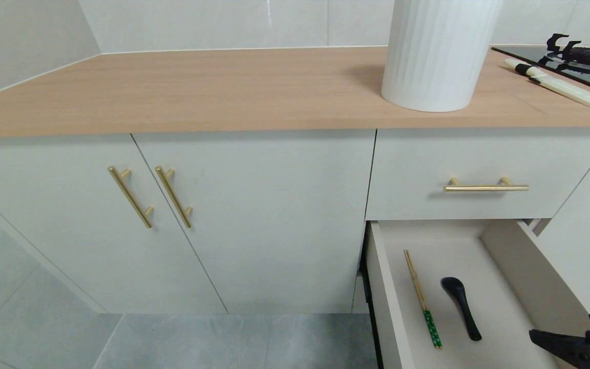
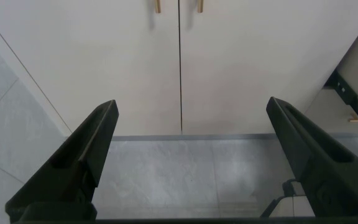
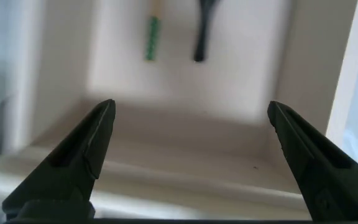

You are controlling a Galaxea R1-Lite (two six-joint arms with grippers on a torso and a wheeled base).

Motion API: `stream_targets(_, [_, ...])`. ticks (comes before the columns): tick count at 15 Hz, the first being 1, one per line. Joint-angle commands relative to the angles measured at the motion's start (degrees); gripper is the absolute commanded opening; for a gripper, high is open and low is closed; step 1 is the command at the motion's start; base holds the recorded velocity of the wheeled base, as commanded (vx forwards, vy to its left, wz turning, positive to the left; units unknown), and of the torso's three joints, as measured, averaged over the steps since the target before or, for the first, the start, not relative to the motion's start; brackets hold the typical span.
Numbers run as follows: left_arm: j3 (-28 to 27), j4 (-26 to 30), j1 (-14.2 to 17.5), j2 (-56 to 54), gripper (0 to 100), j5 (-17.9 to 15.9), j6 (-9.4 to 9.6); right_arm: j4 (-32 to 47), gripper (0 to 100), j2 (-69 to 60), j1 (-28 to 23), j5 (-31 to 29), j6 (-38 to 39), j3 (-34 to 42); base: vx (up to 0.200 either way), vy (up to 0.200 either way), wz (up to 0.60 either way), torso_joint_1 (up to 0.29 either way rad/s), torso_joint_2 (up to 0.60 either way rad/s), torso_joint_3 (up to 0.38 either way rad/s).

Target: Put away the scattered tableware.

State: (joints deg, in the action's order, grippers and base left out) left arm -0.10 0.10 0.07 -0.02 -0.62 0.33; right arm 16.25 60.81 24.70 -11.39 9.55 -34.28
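knife [image 1: 556,84] on desk [image 1: 223,87] beside stove [image 1: 587,56], well apart from open drawer [image 1: 383,287] holding chopsticks [image 1: 420,297], spoon [image 1: 461,307]. likely light, stiff, slippery; grip near dark band. right end effector [image 3: 190,107] wide, empty, over drawer; left end effector [image 2: 191,104] wide, empty.

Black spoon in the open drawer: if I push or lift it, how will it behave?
The black spoon looks rigid and glossy, so it would probably slide on the smooth drawer floor rather than bend. Its rounded bowl may let it rock or pivot if pushed at the thin handle. It seems light for its size.
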Motion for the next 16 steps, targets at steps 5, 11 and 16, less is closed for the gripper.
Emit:
stream_targets(5, [0.0,0.0,0.0,0.0,100,0.0,0.02,1.7,100,-3.6,1.3,-1.5,0.1,-1.5,-0.040,0.000,0.00,0.001,0.00,0.001])
stream_targets(11, [0.0,0.0,0.0,0.0,100,0.0,0.02,4.8,100,-3.7,1.5,-1.8,-0.2,-1.7,-0.200,0.000,0.00,0.000,0.00,0.001])
stream_targets(16, [0.0,0.0,0.0,0.0,100,-0.1,0.02,8.0,100,-2.5,2.6,-1.3,-1.5,-0.7,-0.040,0.000,0.00,0.000,0.00,0.000])
